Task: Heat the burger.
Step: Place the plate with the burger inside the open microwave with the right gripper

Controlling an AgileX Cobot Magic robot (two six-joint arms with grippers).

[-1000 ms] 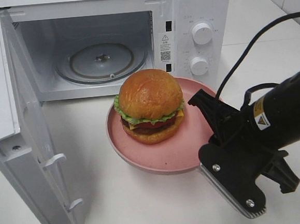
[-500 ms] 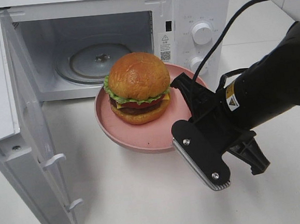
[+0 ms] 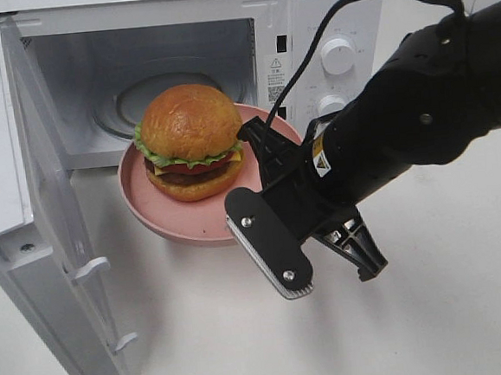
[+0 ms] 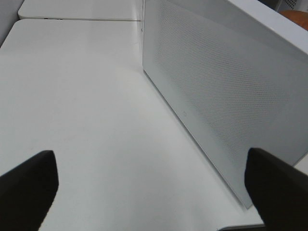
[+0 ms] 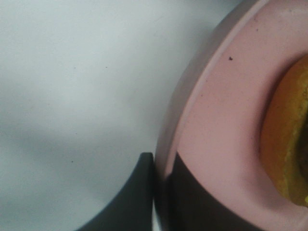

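Left pincer (image 4: 154,192) hangs released, its two dark fingers (image 4: 26,187) spread wide over the white table (image 4: 86,96), just beside the perforated outer face of the microwave's door (image 4: 216,96). From the high camera, that door (image 3: 23,171) stands swung fully open at the left. Inside the microwave (image 3: 159,12), the glass turntable (image 3: 131,101) lies bare. The burger (image 3: 190,127) sits upright on the pink plate (image 3: 162,220), just in front of the opening, with the plate's far rim at the sill. Right pincer (image 3: 255,196) is clenched on the plate's near-right rim; its wrist view shows one finger (image 5: 130,202) outside the rim and one on the plate's (image 5: 216,120) upper face, near the bun (image 5: 284,144). Two knobs (image 3: 337,55) show behind the arm.
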